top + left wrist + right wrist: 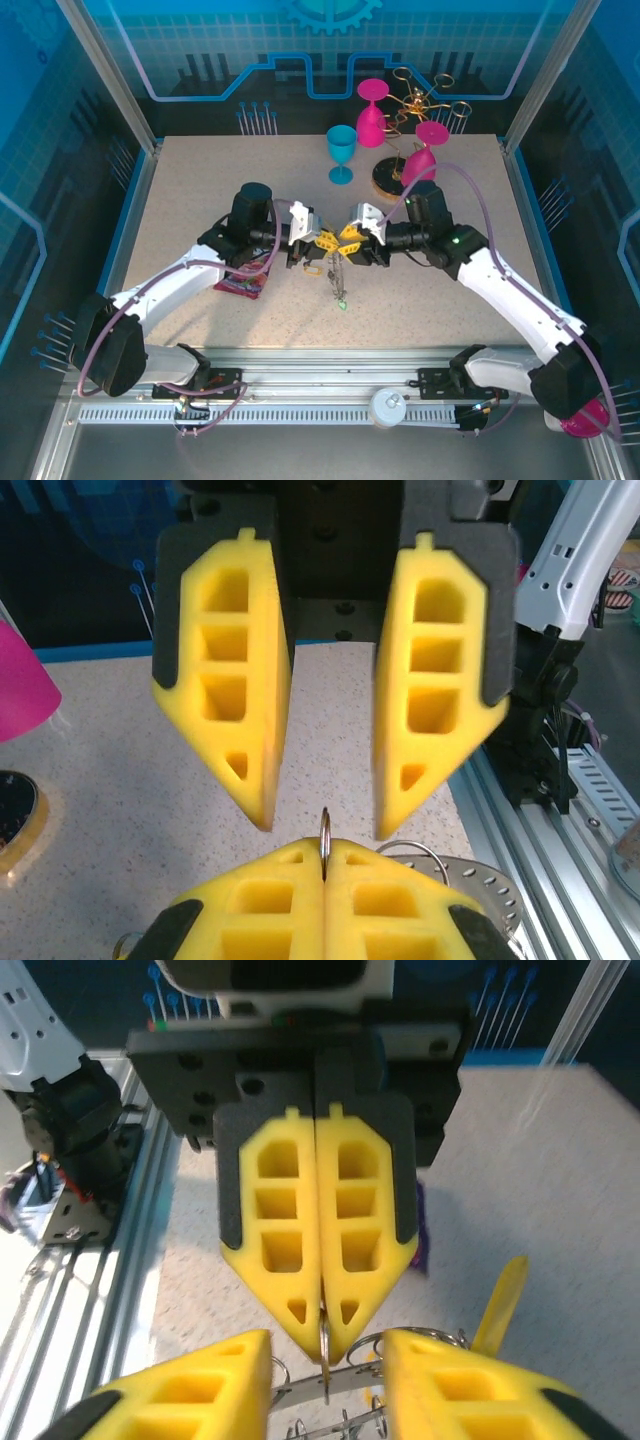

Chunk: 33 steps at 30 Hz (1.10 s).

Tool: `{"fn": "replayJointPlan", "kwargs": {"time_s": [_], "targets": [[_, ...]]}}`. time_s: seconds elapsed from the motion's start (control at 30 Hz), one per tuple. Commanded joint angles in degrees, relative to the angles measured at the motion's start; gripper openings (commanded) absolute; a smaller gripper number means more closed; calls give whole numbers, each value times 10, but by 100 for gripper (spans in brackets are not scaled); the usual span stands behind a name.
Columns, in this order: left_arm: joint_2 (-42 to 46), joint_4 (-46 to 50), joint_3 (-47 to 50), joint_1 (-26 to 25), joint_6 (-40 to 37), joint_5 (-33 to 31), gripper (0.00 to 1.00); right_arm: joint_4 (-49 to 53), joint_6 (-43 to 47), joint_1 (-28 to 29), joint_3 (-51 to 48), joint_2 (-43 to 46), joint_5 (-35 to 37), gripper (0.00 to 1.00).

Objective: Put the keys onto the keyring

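Teal goblet [341,150] stands upright near the rack [416,101], beyond the keyring [475,876].

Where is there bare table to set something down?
Bare: the back-left corner, left of the teal glass; the near strip below the keys, between packet and right arm. Crowded: the centre around the keyring, and the back right around the rack.
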<state>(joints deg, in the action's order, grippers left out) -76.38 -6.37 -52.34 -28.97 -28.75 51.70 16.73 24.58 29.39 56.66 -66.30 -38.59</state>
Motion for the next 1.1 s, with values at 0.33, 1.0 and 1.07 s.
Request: {"fn": "replayJointPlan", "kwargs": {"time_s": [0.33, 1.0, 1.07], "targets": [[1, -359, 80, -3, 215, 41, 0, -251, -82, -28, -145, 72, -26, 30], [-2, -345, 86, -3, 191, 44, 0, -267, -86, -31, -155, 92, -37, 25], [-3, -344, 84, -3, 189, 44, 0, -270, -92, -31, -153, 86, -46, 25]]}}
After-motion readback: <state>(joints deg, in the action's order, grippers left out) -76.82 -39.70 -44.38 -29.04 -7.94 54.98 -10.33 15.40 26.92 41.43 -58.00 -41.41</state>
